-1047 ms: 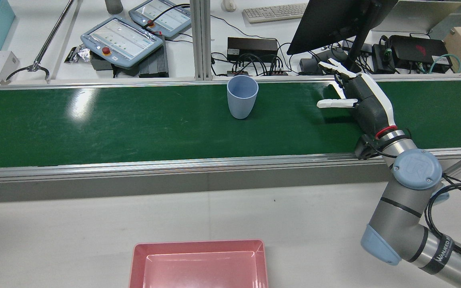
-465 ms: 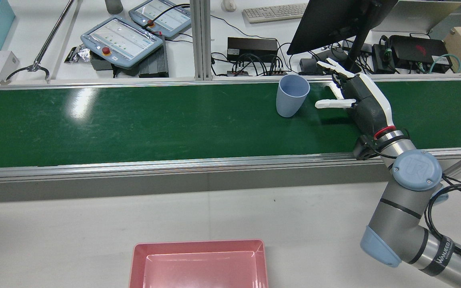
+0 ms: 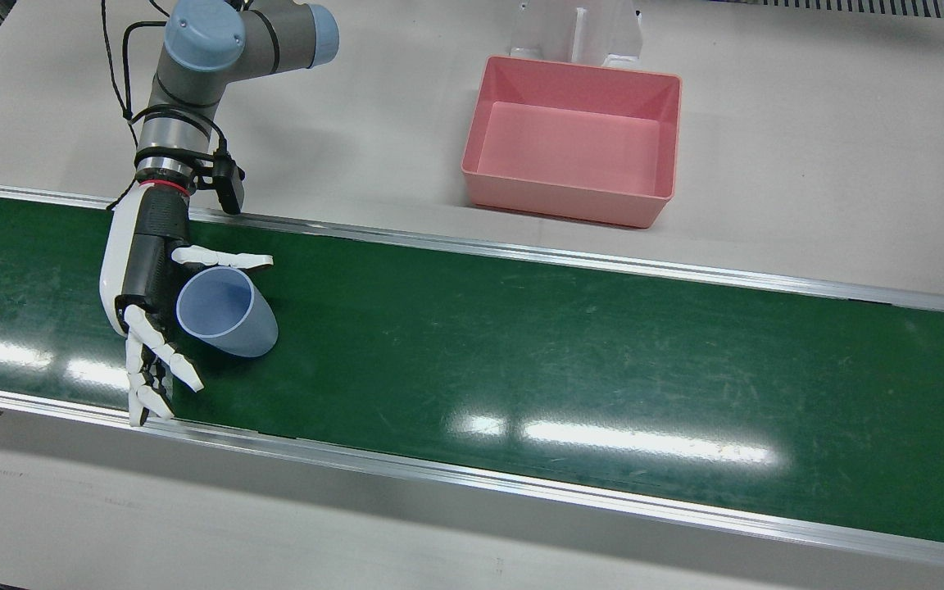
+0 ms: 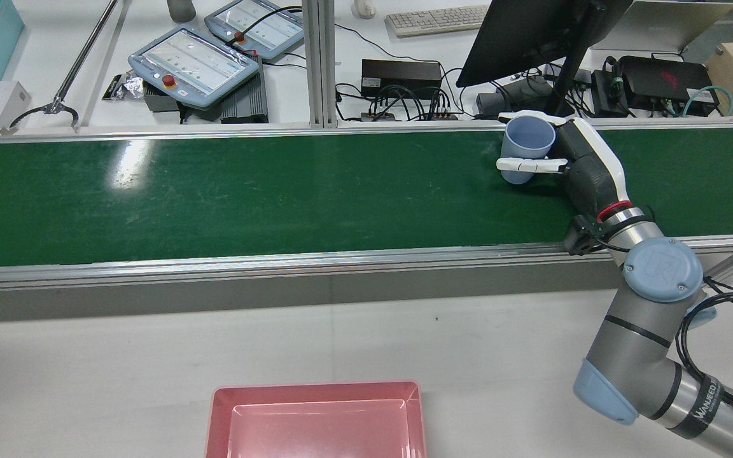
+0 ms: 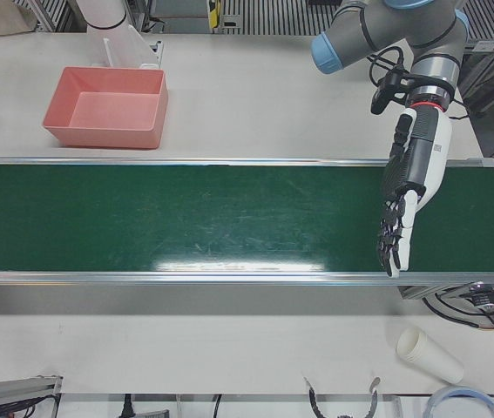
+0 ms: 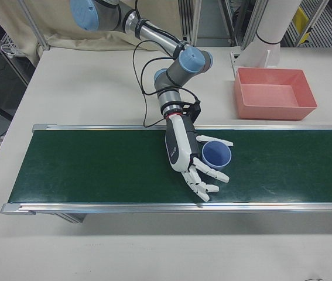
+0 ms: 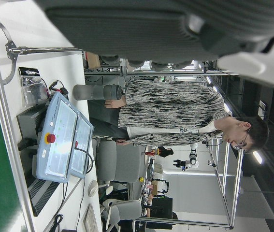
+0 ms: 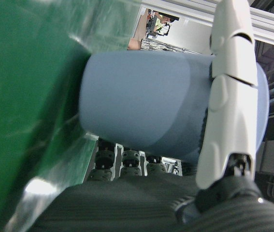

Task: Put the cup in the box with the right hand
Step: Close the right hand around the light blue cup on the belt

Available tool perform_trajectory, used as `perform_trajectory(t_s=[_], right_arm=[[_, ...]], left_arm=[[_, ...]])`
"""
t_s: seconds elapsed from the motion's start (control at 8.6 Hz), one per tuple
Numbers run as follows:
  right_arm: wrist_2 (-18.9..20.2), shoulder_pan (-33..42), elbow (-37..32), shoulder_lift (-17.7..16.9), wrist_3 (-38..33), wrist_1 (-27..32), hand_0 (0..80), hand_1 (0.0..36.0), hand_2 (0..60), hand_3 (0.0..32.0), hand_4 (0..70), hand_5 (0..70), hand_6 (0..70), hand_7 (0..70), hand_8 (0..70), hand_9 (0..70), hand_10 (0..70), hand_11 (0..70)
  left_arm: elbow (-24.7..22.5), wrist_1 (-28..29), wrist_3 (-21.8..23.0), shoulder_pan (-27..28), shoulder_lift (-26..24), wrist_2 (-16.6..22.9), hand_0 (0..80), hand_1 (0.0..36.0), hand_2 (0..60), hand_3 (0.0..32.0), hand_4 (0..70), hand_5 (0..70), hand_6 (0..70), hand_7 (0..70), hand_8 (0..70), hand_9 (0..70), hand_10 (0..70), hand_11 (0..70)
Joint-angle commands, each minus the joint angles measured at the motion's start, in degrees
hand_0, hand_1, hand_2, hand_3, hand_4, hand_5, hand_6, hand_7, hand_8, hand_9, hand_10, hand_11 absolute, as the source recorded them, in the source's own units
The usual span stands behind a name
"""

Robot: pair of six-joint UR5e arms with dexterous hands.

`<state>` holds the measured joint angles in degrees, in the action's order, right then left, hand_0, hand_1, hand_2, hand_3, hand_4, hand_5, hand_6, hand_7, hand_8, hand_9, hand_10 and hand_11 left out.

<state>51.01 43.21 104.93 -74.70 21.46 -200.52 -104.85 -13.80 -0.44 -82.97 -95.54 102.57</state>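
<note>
Right hand (image 3: 144, 283) reaches out low over the green belt (image 3: 521, 344), its fingers spread and not yet clenched, with the blue cup (image 3: 224, 313) standing upright inside its open span. One white finger (image 3: 222, 259) lies along the cup's rim on the robot's side, and the others (image 3: 156, 365) fan out past the rim on the far side; in the hand's own view the cup's wall sits right against the palm, with that single finger crossing near the rim. Whether the hand has a firm hold cannot be told, since the fingers are not wrapped around it. In the rear view the cup (image 4: 527, 147) shows near the belt's far edge, between the fingers of the same hand (image 4: 586, 168).

The left hand (image 5: 410, 187) hangs over the other end of the belt, fingers straight and apart, holding nothing.

The pink box (image 3: 574, 139) stands on the pale tabletop (image 3: 808, 164) beside the belt, well apart from the cup.
</note>
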Motion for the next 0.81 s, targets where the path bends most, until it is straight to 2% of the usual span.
perform_trajectory(t_s=[0.0,0.12,0.23,0.35,0.47,0.7], right_arm=[[-0.03,1.52,3.26,-1.14,-0.45,-5.94,54.1,28.9,59.2,0.0,48.4,14.0,33.0,70.0,52.8,70.0,43.4,61.9],[-0.03,1.87,5.0,-2.02,-0.54,-5.94,53.2,27.1,53.0,0.0,41.6,13.6,31.2,70.0,50.3,70.0,42.3,60.4],[0.06,2.31,6.94,-2.2,-0.63,-5.85,50.9,23.7,46.1,0.0,35.0,12.8,29.7,70.0,48.8,70.0,41.8,59.5],[0.15,2.06,9.48,-2.2,-0.45,-5.85,49.6,21.1,41.2,0.0,31.8,12.3,28.9,70.0,48.2,70.0,41.5,59.0],[0.15,1.27,12.9,-2.12,0.07,-5.85,49.2,19.8,37.4,0.0,32.0,12.0,28.6,70.0,47.9,70.0,41.6,59.0],[0.15,-5.64,21.58,-2.03,4.96,-5.94,50.2,20.5,36.7,0.0,32.9,12.2,28.7,70.0,47.9,70.0,41.6,59.1]], left_arm=[[0.0,0.0,0.0,0.0,0.0,0.0,0.0,0.0,0.0,0.0,0.0,0.0,0.0,0.0,0.0,0.0,0.0,0.0],[0.0,0.0,0.0,0.0,0.0,0.0,0.0,0.0,0.0,0.0,0.0,0.0,0.0,0.0,0.0,0.0,0.0,0.0],[0.0,0.0,0.0,0.0,0.0,0.0,0.0,0.0,0.0,0.0,0.0,0.0,0.0,0.0,0.0,0.0,0.0,0.0],[0.0,0.0,0.0,0.0,0.0,0.0,0.0,0.0,0.0,0.0,0.0,0.0,0.0,0.0,0.0,0.0,0.0,0.0],[0.0,0.0,0.0,0.09,0.0,0.08,0.0,0.0,0.0,0.0,0.0,0.0,0.0,0.0,0.0,0.0,0.0,0.0],[0.0,0.0,0.0,0.0,0.0,0.0,0.0,0.0,0.0,0.0,0.0,0.0,0.0,0.0,0.0,0.0,0.0,0.0]])
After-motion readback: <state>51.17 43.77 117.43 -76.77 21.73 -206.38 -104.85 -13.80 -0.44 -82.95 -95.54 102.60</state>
